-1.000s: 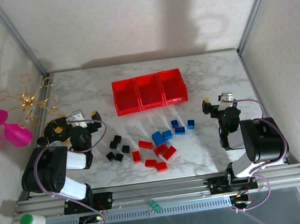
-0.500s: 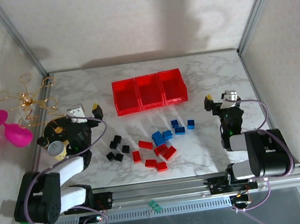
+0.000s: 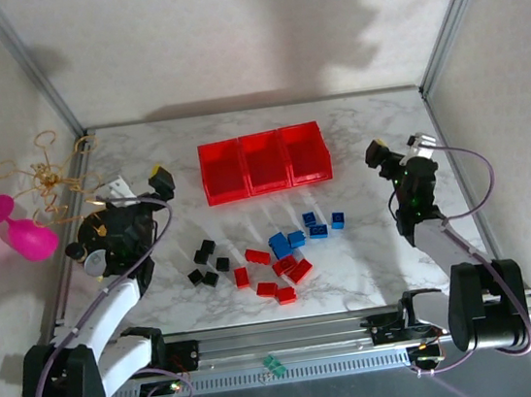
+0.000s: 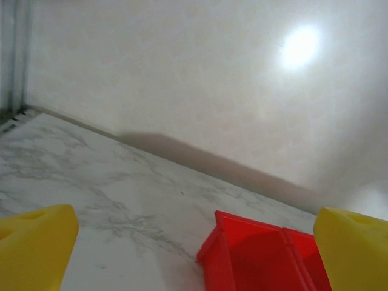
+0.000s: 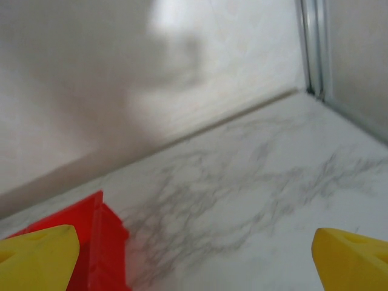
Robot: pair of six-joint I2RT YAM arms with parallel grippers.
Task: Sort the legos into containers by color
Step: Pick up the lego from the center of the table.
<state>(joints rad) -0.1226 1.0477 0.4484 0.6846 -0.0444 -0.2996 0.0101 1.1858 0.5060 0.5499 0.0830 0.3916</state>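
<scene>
Nothing has yet been sorted, as far as can be judged. The three containers, joined in a row at the middle of the tabletop toward its far edge, are seen with nothing in them. All the legos are left loose on the tabletop between the containers and the near edge. The black legos are grouped nearer the left edge, the red legos in the middle, and the blue legos just beside them toward the right. The whole of the task is therefore judged to remain.

The left gripper is held over the left part of the tabletop, beside the containers and well apart from the legos. Its jaws are spread wide, and in the left wrist view nothing is seen between the yellow fingertips. The right gripper is held near the right edge, on the other side of the containers. Its jaws are likewise released, with nothing between them.

Compared with the picture of a second before, both arms are stretched farther out. The left gripper is carried toward the far edge, and the right gripper toward the far right corner. The legos and the containers are found unmoved.
</scene>
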